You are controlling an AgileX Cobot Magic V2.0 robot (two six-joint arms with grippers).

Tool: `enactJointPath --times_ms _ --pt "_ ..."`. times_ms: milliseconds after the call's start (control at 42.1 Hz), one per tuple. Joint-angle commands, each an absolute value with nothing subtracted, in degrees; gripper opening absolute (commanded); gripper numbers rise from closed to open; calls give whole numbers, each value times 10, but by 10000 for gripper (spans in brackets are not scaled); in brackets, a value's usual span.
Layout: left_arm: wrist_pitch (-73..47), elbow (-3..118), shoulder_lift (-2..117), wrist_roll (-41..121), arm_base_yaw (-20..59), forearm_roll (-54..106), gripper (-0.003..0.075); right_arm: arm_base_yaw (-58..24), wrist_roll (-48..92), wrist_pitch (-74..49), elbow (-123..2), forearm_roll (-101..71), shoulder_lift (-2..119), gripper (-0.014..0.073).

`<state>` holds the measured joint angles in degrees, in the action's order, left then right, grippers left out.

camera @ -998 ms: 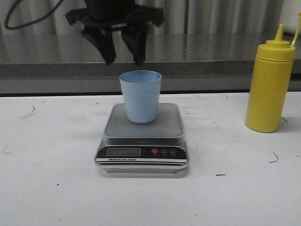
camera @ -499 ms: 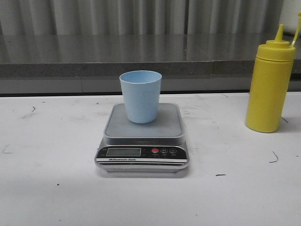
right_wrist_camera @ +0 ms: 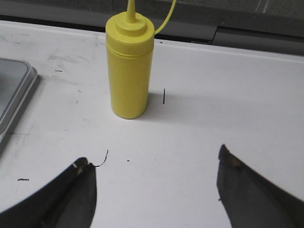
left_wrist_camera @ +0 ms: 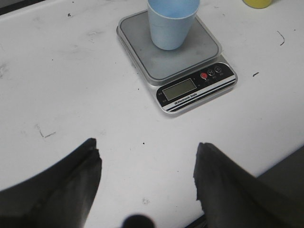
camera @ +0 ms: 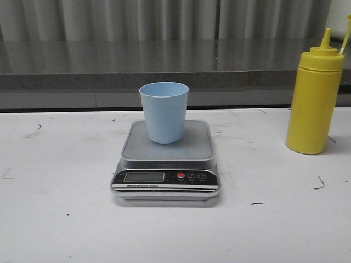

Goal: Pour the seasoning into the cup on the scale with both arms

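Note:
The pale blue cup (camera: 164, 111) stands upright on the steel platform of the silver scale (camera: 166, 159) at the table's middle; both also show in the left wrist view, cup (left_wrist_camera: 171, 22) on scale (left_wrist_camera: 180, 61). The yellow seasoning bottle (camera: 315, 97) stands upright at the right, capped, also in the right wrist view (right_wrist_camera: 129, 71). My left gripper (left_wrist_camera: 147, 152) is open and empty, held above the table short of the scale. My right gripper (right_wrist_camera: 154, 164) is open and empty, short of the bottle. Neither gripper shows in the front view.
A grey ledge (camera: 164, 60) and corrugated wall run along the back of the white table (camera: 55, 219). The table's front edge shows in the left wrist view (left_wrist_camera: 285, 166). Small dark marks dot the tabletop.
A second ago the left gripper hung open just above and behind the cup in the front view. It has since left that view. Cup, scale and bottle have not moved.

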<state>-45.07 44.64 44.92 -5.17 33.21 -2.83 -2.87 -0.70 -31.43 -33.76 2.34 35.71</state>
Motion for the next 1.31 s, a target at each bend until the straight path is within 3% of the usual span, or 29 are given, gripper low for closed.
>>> enactJointPath --times_ms 0,523,689,855,1022,1283 --pt "-403 454 433 -51 335 -40 427 -28 0 -275 -357 30 362 551" --pt "-401 454 435 -51 335 -41 427 -28 0 -250 -357 29 367 554" --pt "-401 454 435 -51 335 -41 427 -34 0 -222 -357 19 400 656" --pt "-401 454 435 -51 335 -41 427 -50 0 -194 -354 -15 456 654" --pt "-401 454 435 -51 335 -41 427 -57 -3 -83 -302 -21 518 654" --pt "-401 454 435 -51 335 -41 427 -61 -9 195 -212 -33 613 654"
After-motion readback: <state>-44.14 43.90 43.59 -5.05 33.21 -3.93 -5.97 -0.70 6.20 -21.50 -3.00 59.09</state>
